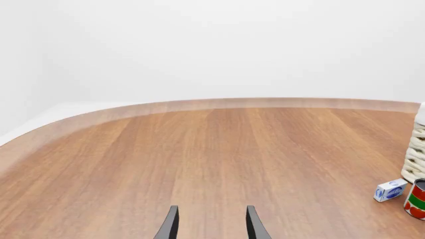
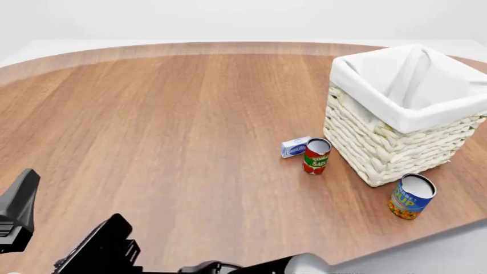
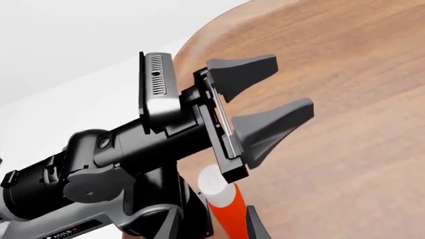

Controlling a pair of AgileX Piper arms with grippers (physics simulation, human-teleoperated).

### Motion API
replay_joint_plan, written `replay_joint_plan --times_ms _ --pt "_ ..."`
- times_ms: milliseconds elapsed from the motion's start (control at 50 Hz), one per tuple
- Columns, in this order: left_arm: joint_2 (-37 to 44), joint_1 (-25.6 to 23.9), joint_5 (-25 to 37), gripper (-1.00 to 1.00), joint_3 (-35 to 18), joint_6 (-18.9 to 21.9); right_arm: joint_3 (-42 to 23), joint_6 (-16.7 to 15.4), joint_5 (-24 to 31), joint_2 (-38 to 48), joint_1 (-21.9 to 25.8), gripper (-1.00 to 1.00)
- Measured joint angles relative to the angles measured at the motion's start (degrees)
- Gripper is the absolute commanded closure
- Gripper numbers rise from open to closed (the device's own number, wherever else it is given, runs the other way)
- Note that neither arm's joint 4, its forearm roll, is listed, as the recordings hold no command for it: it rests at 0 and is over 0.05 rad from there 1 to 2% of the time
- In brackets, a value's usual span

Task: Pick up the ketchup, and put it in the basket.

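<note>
Your right end effector [image 3: 211, 226] already holds the ketchup [image 3: 222, 204] between its fingers. Your left end effector [image 3: 265, 119] is wide and empty. The basket [image 2: 380, 142] waits well ahead; carrying and dropping remain.

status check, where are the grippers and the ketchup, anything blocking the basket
Left gripper open, empty, over bare table. Right gripper closed around ketchup, far from basket. Tomato can and small box beside basket, top opening unobstructed.
</note>
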Motion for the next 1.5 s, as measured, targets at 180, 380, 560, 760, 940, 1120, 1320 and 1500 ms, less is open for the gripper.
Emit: replay_joint_plan --times_ms 180,380,560,760,940,1120,1320,1500 --pt "0.00 0.00 0.00 -1.00 0.00 0.00 -1.42 0.28 0.26 1.29 -0.31 -1.00" --pt "0.00 0.00 0.00 -1.00 0.00 0.00 -2.89 0.53 0.60 2.84 -0.62 -1.00" --pt "0.00 0.00 0.00 -1.00 0.00 0.00 -3.87 0.83 0.80 4.29 -0.40 -1.00" --pt "0.00 0.00 0.00 -1.00 0.00 0.00 -4.78 1.29 0.60 6.21 -0.07 -1.00" --pt "0.00 0.00 0.00 -1.00 0.00 0.00 -6.31 1.30 1.01 7.98 -0.08 -1.00" --pt "0.00 0.00 0.00 -1.00 0.00 0.00 -7.94 1.19 1.57 9.64 -0.30 -1.00" --pt "0.00 0.00 0.00 -1.00 0.00 0.00 -9.32 1.30 1.93 11.50 -0.52 -1.00" --pt "0.00 0.00 0.00 -1.00 0.00 0.00 -9.96 1.74 1.91 12.91 -0.64 -1.00"
